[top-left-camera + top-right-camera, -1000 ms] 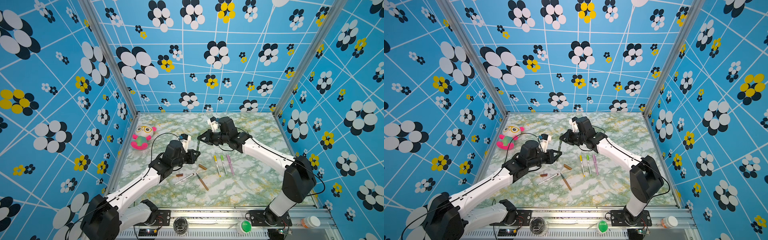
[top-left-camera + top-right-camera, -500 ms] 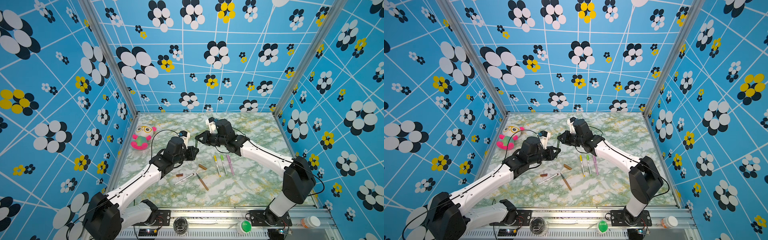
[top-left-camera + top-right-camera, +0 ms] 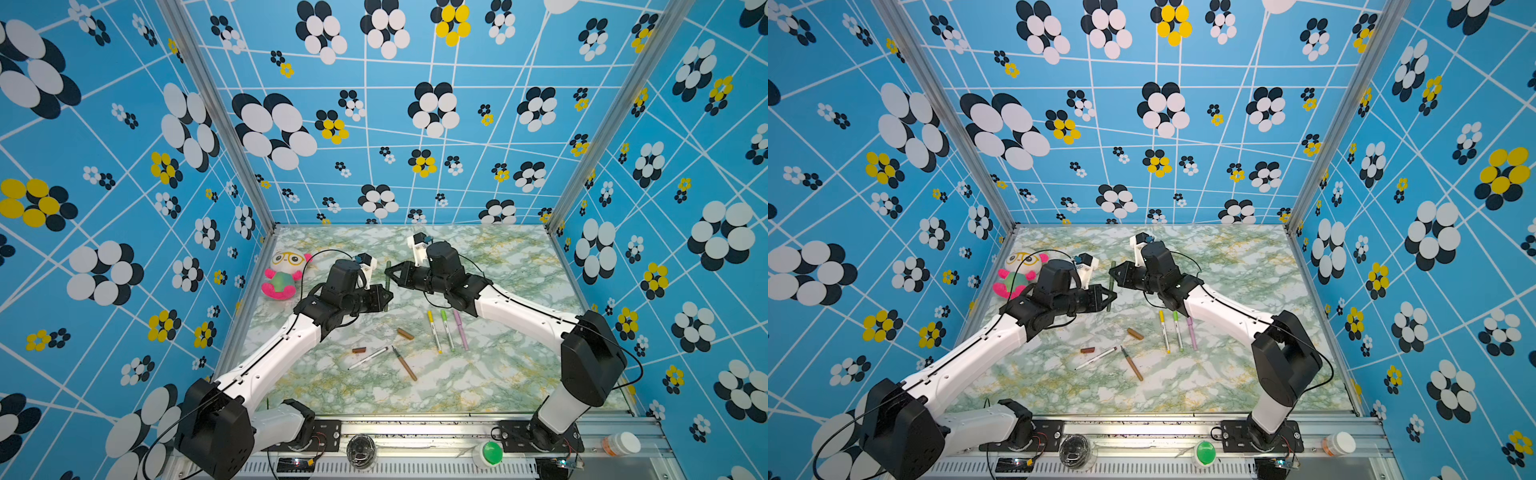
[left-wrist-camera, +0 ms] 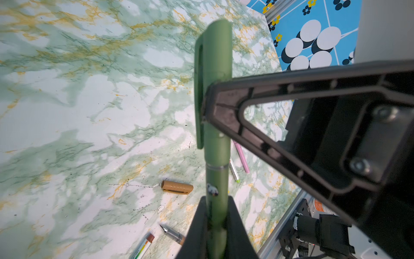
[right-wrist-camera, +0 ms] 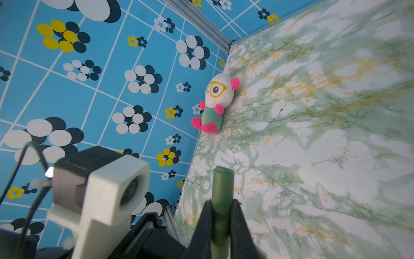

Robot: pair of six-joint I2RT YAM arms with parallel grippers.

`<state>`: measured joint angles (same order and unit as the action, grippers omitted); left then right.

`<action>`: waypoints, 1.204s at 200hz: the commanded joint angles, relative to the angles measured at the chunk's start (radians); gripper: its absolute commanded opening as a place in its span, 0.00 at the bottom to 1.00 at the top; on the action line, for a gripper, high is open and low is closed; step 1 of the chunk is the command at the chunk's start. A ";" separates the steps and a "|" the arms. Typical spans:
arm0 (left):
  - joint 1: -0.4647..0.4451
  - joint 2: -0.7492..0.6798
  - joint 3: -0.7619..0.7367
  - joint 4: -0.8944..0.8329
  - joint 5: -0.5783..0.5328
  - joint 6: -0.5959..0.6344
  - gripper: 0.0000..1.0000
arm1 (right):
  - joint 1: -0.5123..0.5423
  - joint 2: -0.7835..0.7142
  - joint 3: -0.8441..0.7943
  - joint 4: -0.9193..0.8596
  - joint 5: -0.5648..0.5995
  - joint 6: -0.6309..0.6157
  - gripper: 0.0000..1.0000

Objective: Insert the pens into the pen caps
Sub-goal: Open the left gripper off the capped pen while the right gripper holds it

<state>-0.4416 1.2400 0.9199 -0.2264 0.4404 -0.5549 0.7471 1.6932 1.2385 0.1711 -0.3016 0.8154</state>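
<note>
Between the two grippers stands the dark-green pen (image 3: 387, 286), off the table (image 3: 498, 374): left gripper (image 3: 390, 296) clamped on its barrel, right gripper (image 3: 387, 273) clamped on the green cap (image 4: 212, 67) just above. Beneath them lie a tan cap (image 4: 177, 187), an uncapped tan pen (image 3: 405, 365) and a white pen (image 3: 368, 358) whose barrel print is too small to read.

Both top views look steeply down from high at the front onto the whole marbled bench (image 3: 498, 374) and three walls (image 3: 374, 124), sharing nearly everything. The left wrist camera sits close behind the dark-green pen (image 4: 216, 186), looking along it across the bench. The right wrist camera, equally close behind the dark-green cap (image 5: 222, 179), faces the plush toy (image 5: 215, 105) at the bench's edge, which both top views also show.
</note>
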 commanded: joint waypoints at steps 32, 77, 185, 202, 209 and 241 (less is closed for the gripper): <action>0.106 -0.017 0.051 0.449 0.093 0.022 0.00 | 0.102 -0.008 -0.115 -0.049 -0.380 -0.004 0.00; 0.125 -0.047 0.026 0.437 0.106 0.036 0.00 | 0.100 -0.024 -0.106 -0.063 -0.365 -0.012 0.00; 0.058 -0.166 -0.202 0.440 0.041 -0.019 0.00 | 0.014 -0.132 0.099 -0.281 -0.171 -0.111 0.16; 0.042 -0.182 -0.236 0.456 0.031 -0.035 0.00 | 0.014 -0.141 0.123 -0.323 -0.149 -0.137 0.27; 0.037 -0.187 -0.247 0.462 0.027 -0.043 0.00 | 0.014 -0.143 0.126 -0.330 -0.145 -0.142 0.29; 0.024 -0.203 -0.269 0.472 0.020 -0.053 0.00 | 0.014 -0.139 0.126 -0.341 -0.142 -0.144 0.34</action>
<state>-0.4057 1.0657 0.6689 0.1806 0.5014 -0.5911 0.7555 1.5650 1.3399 -0.1005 -0.4248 0.6983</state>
